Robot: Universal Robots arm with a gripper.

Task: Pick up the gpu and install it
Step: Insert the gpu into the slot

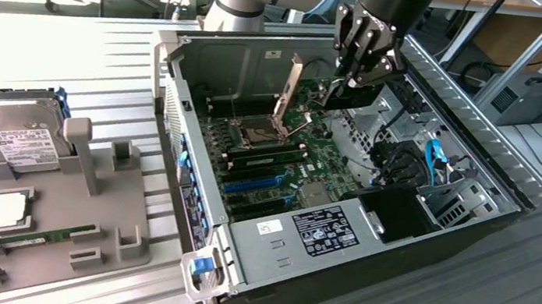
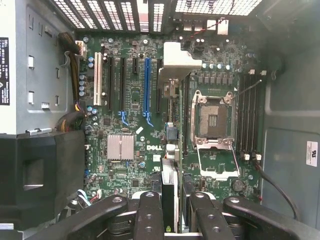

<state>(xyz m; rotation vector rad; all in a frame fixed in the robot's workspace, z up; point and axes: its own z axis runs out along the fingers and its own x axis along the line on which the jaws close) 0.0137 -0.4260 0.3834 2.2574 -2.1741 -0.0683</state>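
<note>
Black fingers (image 1: 367, 43) clamp the gpu (image 2: 170, 180) edge-on above the motherboard (image 1: 281, 161); a tilt could snag the open CPU socket (image 1: 253, 130), seven o'clock of them in the exterior view.

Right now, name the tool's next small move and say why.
Probably slide the thin dark card with silver bracket, gripped in the tool, sideways toward the blue slot: the card hangs parallel to it above the green motherboard, not over it.

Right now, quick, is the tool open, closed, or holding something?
Tool: closed on the thin dark expansion card with a silver metal end bracket, above the open grey metal computer case.
</note>
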